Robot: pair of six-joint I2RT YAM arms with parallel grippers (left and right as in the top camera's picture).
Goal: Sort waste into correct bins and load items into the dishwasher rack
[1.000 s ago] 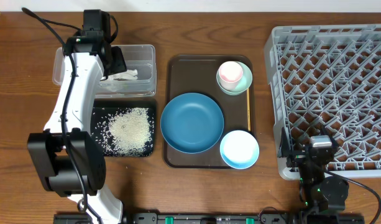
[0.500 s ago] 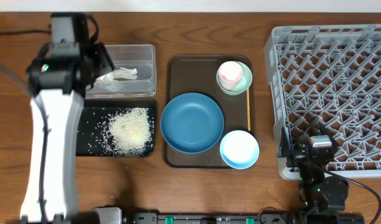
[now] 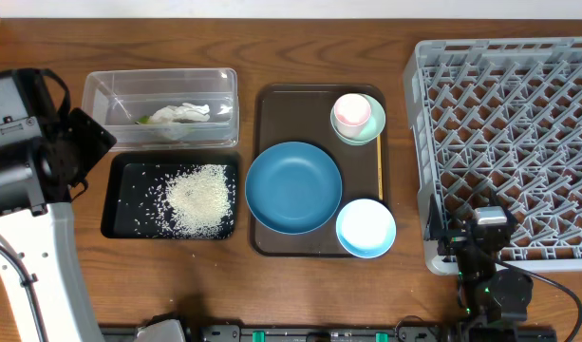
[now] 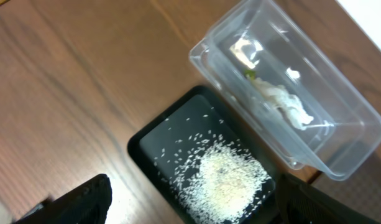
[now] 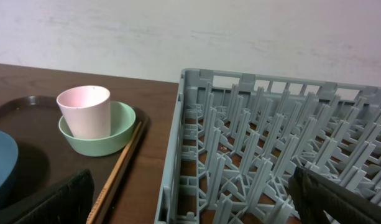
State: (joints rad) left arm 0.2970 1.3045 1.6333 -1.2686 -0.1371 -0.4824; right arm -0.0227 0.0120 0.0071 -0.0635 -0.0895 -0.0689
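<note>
Stick (image 3: 380,169) by grn bowl (image 3: 374,129), cup (image 3: 351,112) inside

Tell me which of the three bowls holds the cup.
The pale green bowl, at the tray's far right corner: the pink cup stands inside it. The dark blue bowl and the light blue bowl are both empty.

The white rice (image 3: 197,199) lies in a heap in the black tray (image 3: 120,204). The crumpled tissue (image 3: 179,114) and the green wrapper (image 3: 144,120) (only a bit shows) lie in the clear tub (image 3: 93,90). The pink cup (image 3: 351,111) stands in the green bowl (image 3: 365,133). The big dark blue bowl (image 3: 292,186) sits close to the small light blue bowl (image 3: 366,228), near the grey rack (image 3: 509,123).
</note>
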